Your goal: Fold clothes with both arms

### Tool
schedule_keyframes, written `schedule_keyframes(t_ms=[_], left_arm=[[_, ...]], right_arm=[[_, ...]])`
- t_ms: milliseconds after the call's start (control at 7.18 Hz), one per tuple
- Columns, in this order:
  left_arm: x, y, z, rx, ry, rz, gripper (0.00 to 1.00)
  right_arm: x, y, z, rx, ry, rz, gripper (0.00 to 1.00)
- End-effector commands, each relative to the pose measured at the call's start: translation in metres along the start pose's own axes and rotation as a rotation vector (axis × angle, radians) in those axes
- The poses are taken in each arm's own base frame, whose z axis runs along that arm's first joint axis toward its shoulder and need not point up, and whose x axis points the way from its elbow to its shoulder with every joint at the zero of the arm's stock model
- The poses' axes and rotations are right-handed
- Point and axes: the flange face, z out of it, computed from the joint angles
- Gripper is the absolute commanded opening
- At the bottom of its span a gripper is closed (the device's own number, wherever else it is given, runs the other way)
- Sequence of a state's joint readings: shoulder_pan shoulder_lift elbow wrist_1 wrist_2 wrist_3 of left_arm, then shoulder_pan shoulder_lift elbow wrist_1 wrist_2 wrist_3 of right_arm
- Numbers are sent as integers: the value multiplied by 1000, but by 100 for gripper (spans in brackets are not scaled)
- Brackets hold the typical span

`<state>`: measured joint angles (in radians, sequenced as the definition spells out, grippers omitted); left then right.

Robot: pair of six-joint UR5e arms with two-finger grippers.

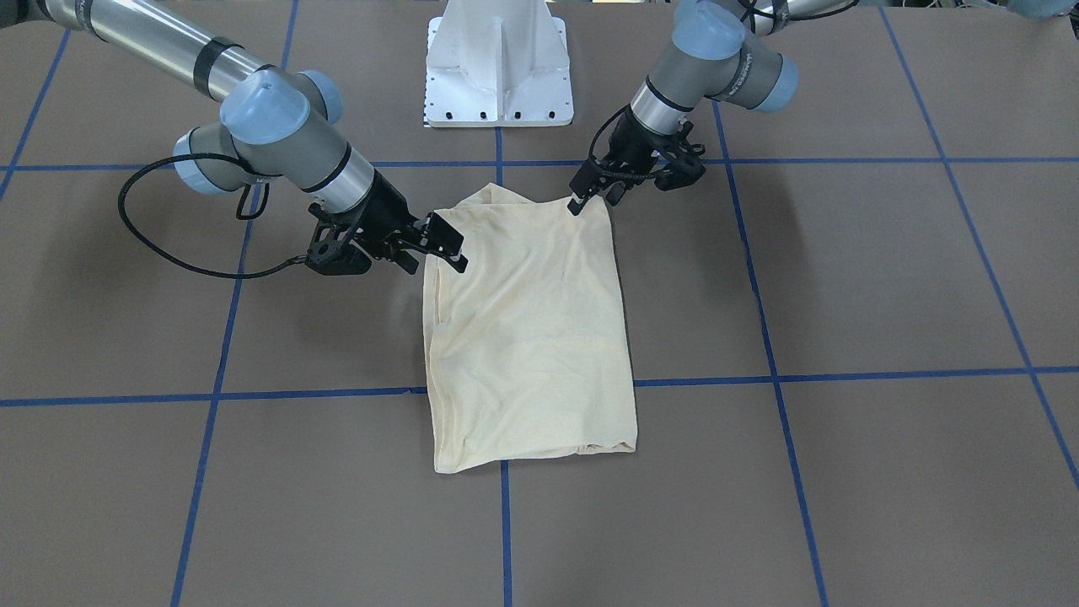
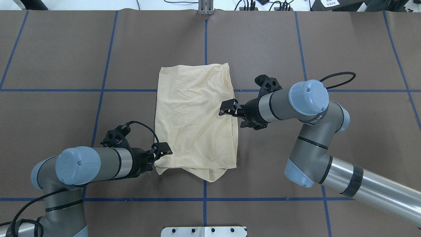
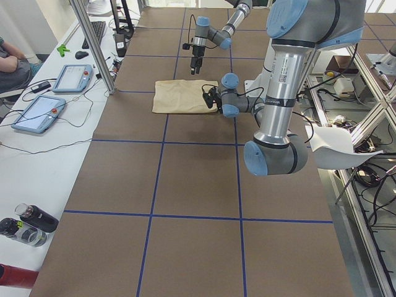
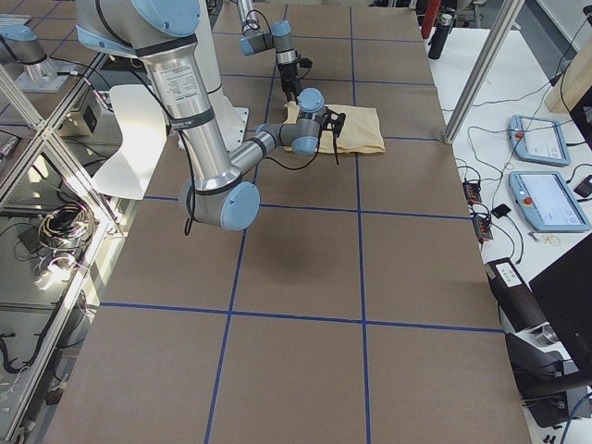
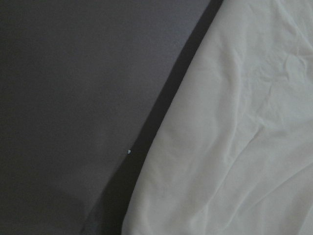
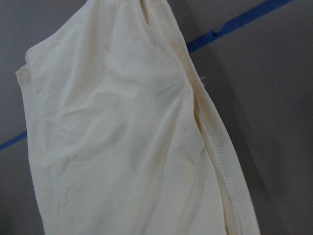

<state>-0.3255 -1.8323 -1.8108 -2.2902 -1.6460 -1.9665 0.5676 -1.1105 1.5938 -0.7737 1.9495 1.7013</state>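
Brown table (image 2: 65,49), blue tape (image 2: 65,89) grid, bears the folded cream shirt (image 2: 194,121).

Brown table (image 2: 49,49) gridded with blue tape (image 2: 65,89) — a white bench (image 3: 37,161) alongside holds two teach pendants (image 3: 73,78).

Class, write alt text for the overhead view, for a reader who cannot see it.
A cream shirt, folded to a rectangle, lies in the middle of a brown table gridded with blue tape. The left claw is at its near left corner; the right claw is over its right edge.
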Motion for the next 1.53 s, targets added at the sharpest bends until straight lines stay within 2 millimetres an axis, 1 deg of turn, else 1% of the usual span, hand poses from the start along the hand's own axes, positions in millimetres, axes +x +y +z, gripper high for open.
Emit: schedule_keyframes(t_ms=[0,139,279,557,696,836,975,1114,1253,1393], left_arm=[[-2,2,4,-2,-7,1,98],[-4,3,7,-3,-13,2,95],[-4,4,8,-3,-13,1,79],[-5,3,8,-3,-15,2,35],[-4,4,7,-4,-13,4,10],[-3,4,5,-7,-10,7,0],[0,6,1,-15,-3,10,0],[0,7,1,-16,-2,10,0],[0,7,1,-17,-2,10,0],[1,7,0,-18,1,10,0]], right_arm=[[0,0,0,-2,1,0,100],[1,0,1,-3,3,1,100],[0,0,0,-3,1,0,100],[0,0,0,-5,2,0,100],[-1,1,-1,-5,2,0,100],[2,0,-1,2,5,3,100],[5,3,0,-2,9,14,100],[10,25,12,-7,19,73,100],[10,54,28,35,27,112,100],[-2,86,31,61,93,114,100]])
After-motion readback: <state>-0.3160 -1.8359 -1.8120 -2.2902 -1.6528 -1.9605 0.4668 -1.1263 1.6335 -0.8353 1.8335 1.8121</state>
